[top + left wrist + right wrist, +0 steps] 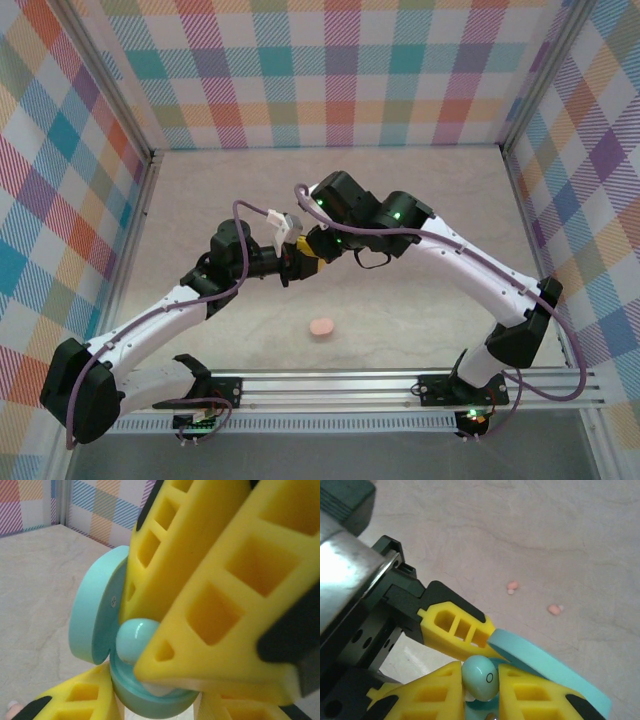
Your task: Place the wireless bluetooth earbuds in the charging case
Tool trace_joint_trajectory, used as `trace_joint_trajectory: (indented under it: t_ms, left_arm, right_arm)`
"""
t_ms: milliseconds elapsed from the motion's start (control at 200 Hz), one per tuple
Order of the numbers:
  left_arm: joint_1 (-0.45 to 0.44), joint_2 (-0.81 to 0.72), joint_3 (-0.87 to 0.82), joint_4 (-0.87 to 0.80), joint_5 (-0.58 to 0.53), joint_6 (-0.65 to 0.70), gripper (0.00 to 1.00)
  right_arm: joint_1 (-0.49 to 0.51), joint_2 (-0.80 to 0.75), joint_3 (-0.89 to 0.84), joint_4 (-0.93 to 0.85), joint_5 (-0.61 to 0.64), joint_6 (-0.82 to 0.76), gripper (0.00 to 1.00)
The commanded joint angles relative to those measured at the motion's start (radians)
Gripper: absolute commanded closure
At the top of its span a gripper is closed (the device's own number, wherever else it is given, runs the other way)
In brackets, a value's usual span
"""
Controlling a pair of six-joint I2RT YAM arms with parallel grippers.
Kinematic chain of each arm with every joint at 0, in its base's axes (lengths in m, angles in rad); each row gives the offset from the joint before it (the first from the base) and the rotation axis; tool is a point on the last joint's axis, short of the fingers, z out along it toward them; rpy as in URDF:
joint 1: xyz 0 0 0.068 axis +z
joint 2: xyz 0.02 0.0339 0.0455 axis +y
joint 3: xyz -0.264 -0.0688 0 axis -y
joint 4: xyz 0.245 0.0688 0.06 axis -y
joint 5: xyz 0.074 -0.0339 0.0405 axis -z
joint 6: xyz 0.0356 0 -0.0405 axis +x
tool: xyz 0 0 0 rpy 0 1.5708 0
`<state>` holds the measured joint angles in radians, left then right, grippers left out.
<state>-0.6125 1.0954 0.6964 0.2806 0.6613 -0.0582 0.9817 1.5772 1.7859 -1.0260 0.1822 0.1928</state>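
The left jaws are shut tight on the bottom half of the blue case (95, 620), which is open with its lid standing up. The right jaws pinch one light blue bud (479, 677) and hold it at the open case, just beside the lid (I cannot tell if it sits in its hole). All this is held up over the middle of the surface (420, 200). A pink bud (512, 586) and a second pink bud (554, 609) lie near each other on the surface. The pink case (321, 328) lies nearer the arm bases.
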Motion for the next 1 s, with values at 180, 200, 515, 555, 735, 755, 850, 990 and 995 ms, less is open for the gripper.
trace_joint_trajectory:
  t_ms: [180, 200, 515, 555, 735, 755, 850, 990, 995]
  left_arm:
    - [-0.009, -0.034, -0.008, 0.017, 0.001, 0.016, 1.0]
    - [-0.009, -0.035, -0.006, 0.017, 0.001, 0.016, 1.0]
    - [-0.009, -0.03, -0.001, 0.012, -0.005, 0.018, 1.0]
    - [-0.009, -0.03, -0.001, 0.012, -0.005, 0.018, 1.0]
    - [-0.009, -0.028, 0.0, 0.009, -0.008, 0.016, 1.0]
    - [-0.009, -0.028, 0.001, 0.009, -0.009, 0.017, 1.0]
    - [-0.009, -0.028, 0.0, 0.006, -0.01, 0.018, 1.0]
    - [-0.009, -0.029, 0.0, 0.006, -0.009, 0.018, 1.0]
    - [-0.009, -0.029, 0.0, 0.006, -0.009, 0.018, 1.0]
  right_arm:
    - [0.002, -0.028, -0.006, -0.032, 0.063, -0.035, 0.79]
    - [0.002, -0.028, -0.006, -0.033, 0.063, -0.035, 0.79]
    - [0.008, -0.023, -0.02, -0.049, 0.024, -0.041, 0.78]
    - [0.009, -0.022, -0.022, -0.051, 0.019, -0.042, 0.77]
    - [0.015, -0.014, -0.016, -0.063, 0.006, -0.044, 0.72]
    - [0.015, -0.014, -0.015, -0.063, 0.002, -0.044, 0.71]
    - [0.015, -0.02, -0.008, -0.065, -0.006, -0.038, 0.69]
    - [0.015, -0.032, 0.008, -0.066, -0.001, -0.026, 0.65]
    - [0.014, -0.032, 0.009, -0.066, -0.002, -0.026, 0.65]
